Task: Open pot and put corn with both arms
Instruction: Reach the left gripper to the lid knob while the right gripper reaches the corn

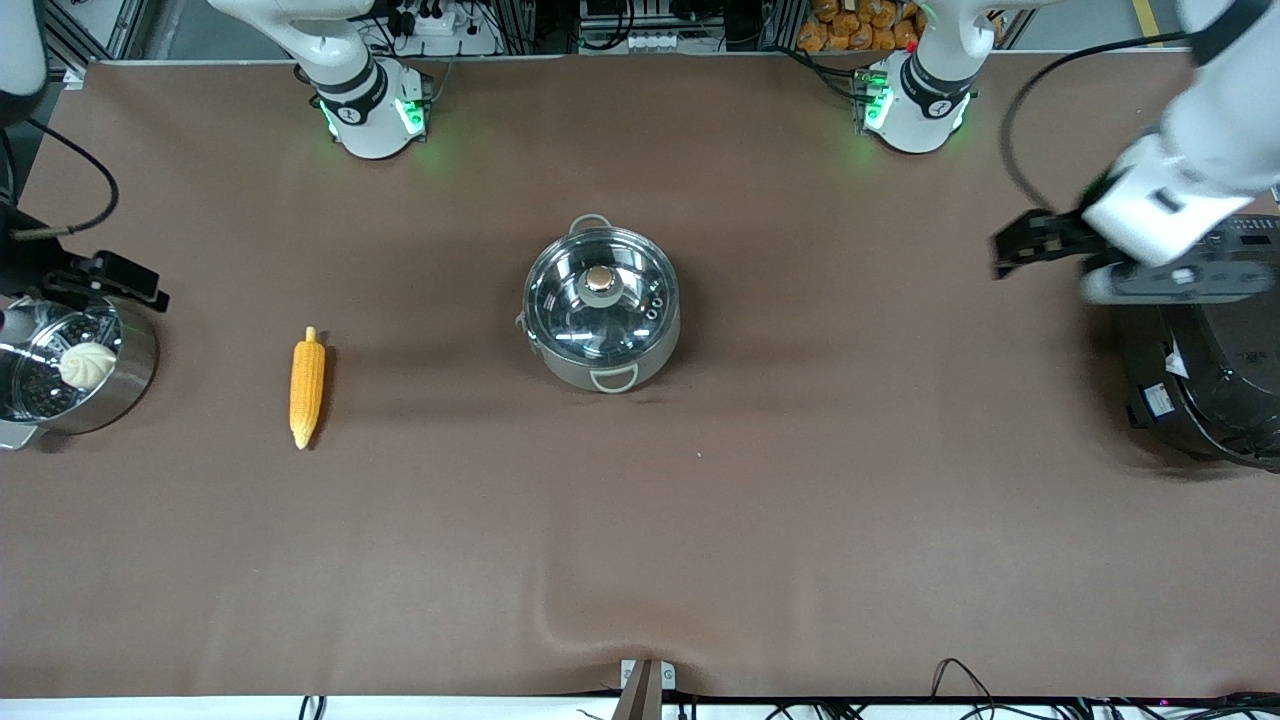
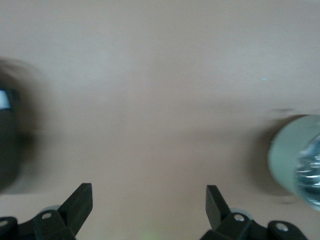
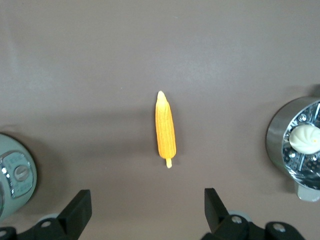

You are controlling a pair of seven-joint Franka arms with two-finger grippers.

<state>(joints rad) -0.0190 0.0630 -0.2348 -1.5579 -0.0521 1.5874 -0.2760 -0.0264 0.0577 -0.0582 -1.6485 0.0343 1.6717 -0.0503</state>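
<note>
While the round pale green pot (image 1: 602, 312) stands at the middle of the brown table (image 1: 800, 500) with its clear glass lid (image 1: 600, 292) on, the ribbed yellow corn (image 1: 306, 386) lies toward the right arm's end, between the pot and a steel steamer (image 1: 75, 365) holding a white bun (image 1: 88, 364). The left gripper (image 2: 149, 207) hangs beside a black cooker (image 1: 1215, 375), fingers apart. The right gripper (image 3: 147, 210) hangs near the corn, fingers apart.

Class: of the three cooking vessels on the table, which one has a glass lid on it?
The pot mid-table, with a copper-knobbed lid; the steamer is open and the rice cooker is black.
</note>
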